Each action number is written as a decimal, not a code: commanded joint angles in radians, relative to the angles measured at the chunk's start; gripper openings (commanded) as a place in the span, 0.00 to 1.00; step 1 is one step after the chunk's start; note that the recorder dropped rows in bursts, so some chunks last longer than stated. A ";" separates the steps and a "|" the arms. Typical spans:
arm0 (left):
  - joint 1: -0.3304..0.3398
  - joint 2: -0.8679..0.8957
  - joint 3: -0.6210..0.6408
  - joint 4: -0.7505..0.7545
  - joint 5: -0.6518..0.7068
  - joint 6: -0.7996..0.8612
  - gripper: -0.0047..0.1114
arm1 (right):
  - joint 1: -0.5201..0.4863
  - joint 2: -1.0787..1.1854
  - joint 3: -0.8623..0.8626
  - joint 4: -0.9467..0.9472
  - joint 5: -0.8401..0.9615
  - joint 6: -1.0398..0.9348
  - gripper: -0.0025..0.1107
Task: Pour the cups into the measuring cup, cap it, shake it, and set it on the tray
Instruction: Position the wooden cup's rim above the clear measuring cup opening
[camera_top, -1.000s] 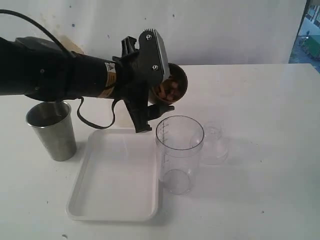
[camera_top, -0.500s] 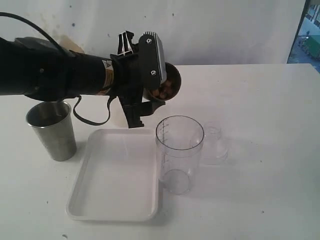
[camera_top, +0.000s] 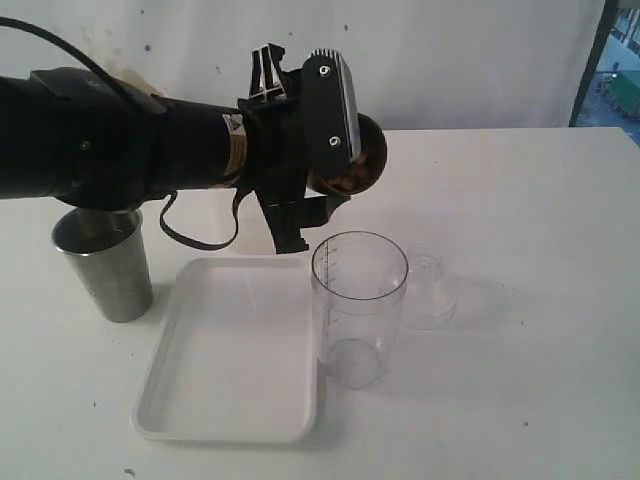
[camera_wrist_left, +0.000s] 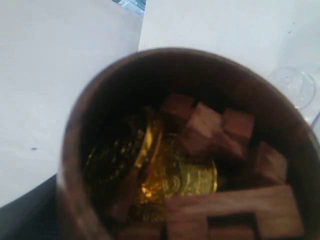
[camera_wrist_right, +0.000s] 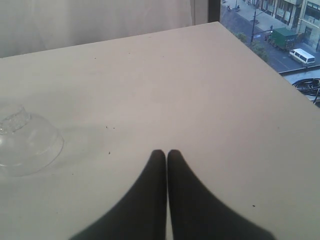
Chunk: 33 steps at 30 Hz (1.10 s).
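Copper-brown rounded cup (camera_top: 362, 160), small and tipped on its side, hangs clamped in the left gripper (camera_top: 335, 180) above and apparently behind the clear plastic measuring cup with the printed scale (camera_top: 360, 300), its mouth not yet over that rim. The left wrist view shows it packed with gold coins (camera_wrist_left: 180, 175) and brown wooden blocks (camera_wrist_left: 205, 125), all lodged inside. The main risk, as I judge it, is a spill: if the tilt deepens before the mouth is centred over the measuring cup, pieces would drop outside its rim, onto the white shallow rectangular tray (camera_top: 235, 360) just beside the measuring cup's left, or onto the white table (camera_top: 540, 300), where coins could roll far. Blocks may also jam and then release at once, striking the light measuring cup, and the gripper's lower finger hangs close above its rim and could knock it over. The clear dome-shaped cap (camera_top: 430, 290) sits just right of the measuring cup, perhaps touching it, though clear plastic against clear plastic makes that hard to tell. The tall tapered brushed-steel tumbler (camera_top: 105, 265) stands well to the left of the measuring cup, beyond the tray, out of the path. Right of the measuring cup, past the cap, the table lies open to its edge; the right gripper (camera_wrist_right: 166, 165) hovers on that side with its jaws pressed together, holding nothing.
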 joint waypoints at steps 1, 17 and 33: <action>-0.004 -0.013 0.004 -0.002 0.025 -0.007 0.04 | -0.002 -0.004 0.005 0.001 -0.006 -0.004 0.02; -0.103 0.000 0.004 0.022 0.257 0.192 0.04 | -0.002 -0.004 0.005 0.001 -0.006 -0.004 0.02; -0.103 0.000 0.062 0.039 0.257 0.276 0.04 | -0.002 -0.004 0.005 0.001 -0.006 -0.004 0.02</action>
